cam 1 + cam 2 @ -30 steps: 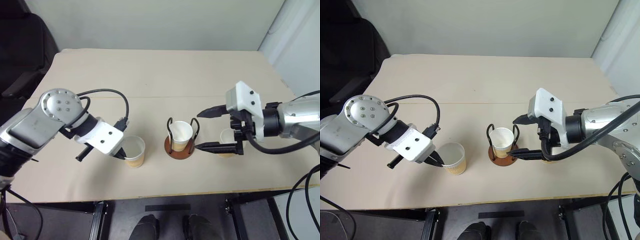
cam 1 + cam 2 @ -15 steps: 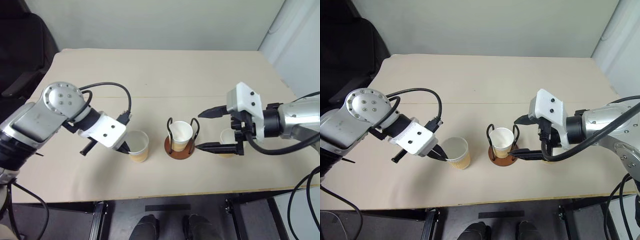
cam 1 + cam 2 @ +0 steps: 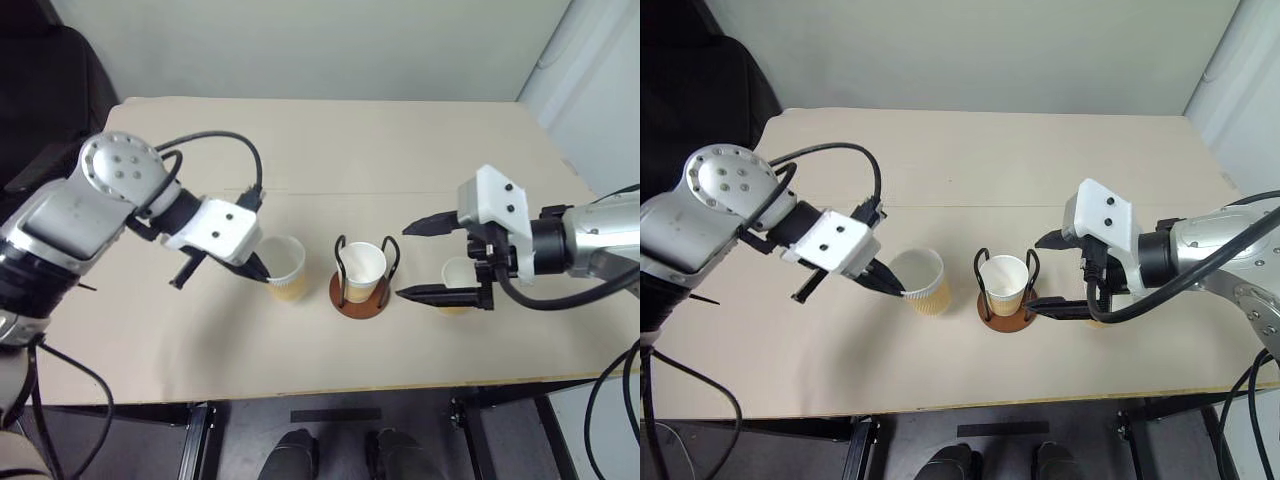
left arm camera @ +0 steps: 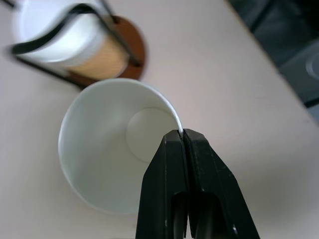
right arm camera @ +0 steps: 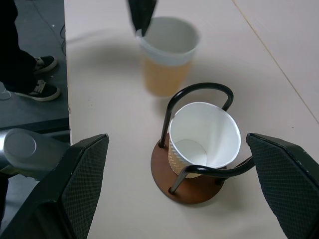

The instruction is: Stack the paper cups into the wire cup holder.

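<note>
Left end effector (image 3: 262,275), pinched shut on a paper cup's (image 3: 287,270) rim, has carried it closer to the wire cup holder (image 3: 361,290), which holds one cup (image 3: 364,268). Right end effector (image 3: 428,260) stays wide open, empty, beside the holder; the third cup (image 3: 458,280) sits on the worktop (image 3: 330,150) behind it.

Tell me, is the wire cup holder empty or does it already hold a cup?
It holds one: a paper cup stands upright between the wire cup holder's black loops.

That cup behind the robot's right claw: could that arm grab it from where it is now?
Probably yes. The right gripper is open and empty, and the third cup stands on the table just behind it.
</note>
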